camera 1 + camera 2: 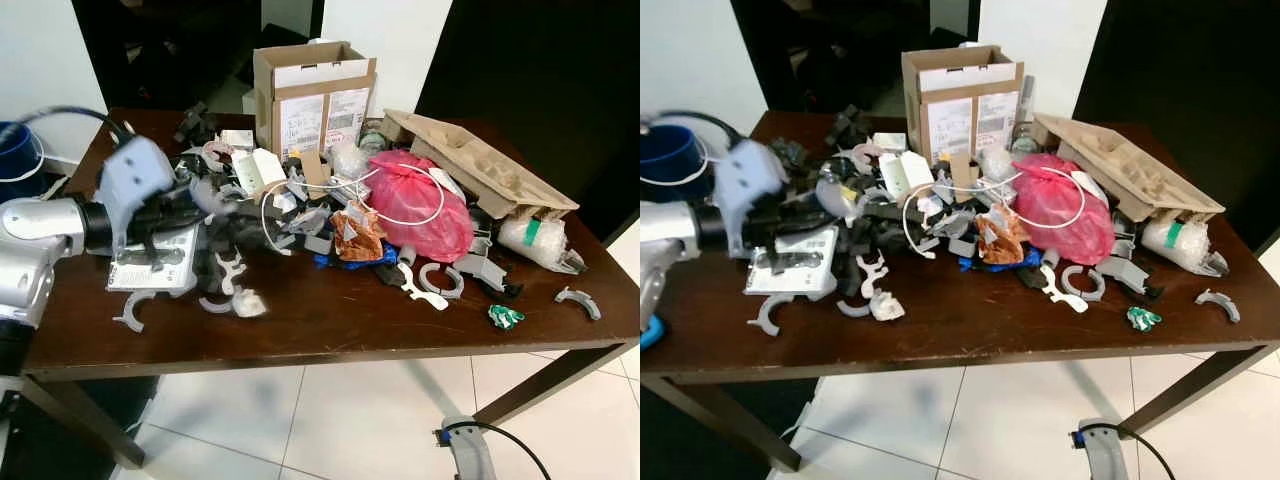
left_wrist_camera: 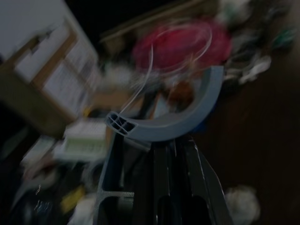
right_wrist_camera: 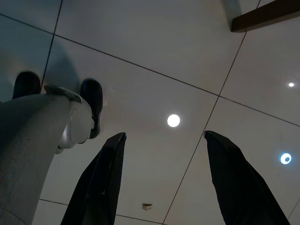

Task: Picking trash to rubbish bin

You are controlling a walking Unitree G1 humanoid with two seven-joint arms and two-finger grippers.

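A blue bin (image 1: 18, 150) is seen off the counter's (image 1: 330, 320) far left corner. Left of the cardboard box (image 1: 315, 95), the left gripper (image 2: 171, 143) is held over the junk pile, jaws clamped on a curved grey plastic piece (image 2: 187, 117). The pink bag (image 1: 420, 205) sits right of the box. The right gripper (image 3: 161, 183) hangs over floor tiles (image 3: 154, 42), jaws spread wide.

Left gripper (image 1: 205, 205) motion-blurred over table (image 1: 330, 325); fingertips lost against clutter. Left wrist view dark, smeared: curved grey plastic piece (image 2: 185, 117) legible, pink bag (image 2: 183, 44) and cardboard box (image 2: 47, 70) only as blobs. Blue bin (image 1: 18, 160) cut by frame edge. Right arm (image 1: 465, 450) cropped at bottom edge. Label print on box unreadable.
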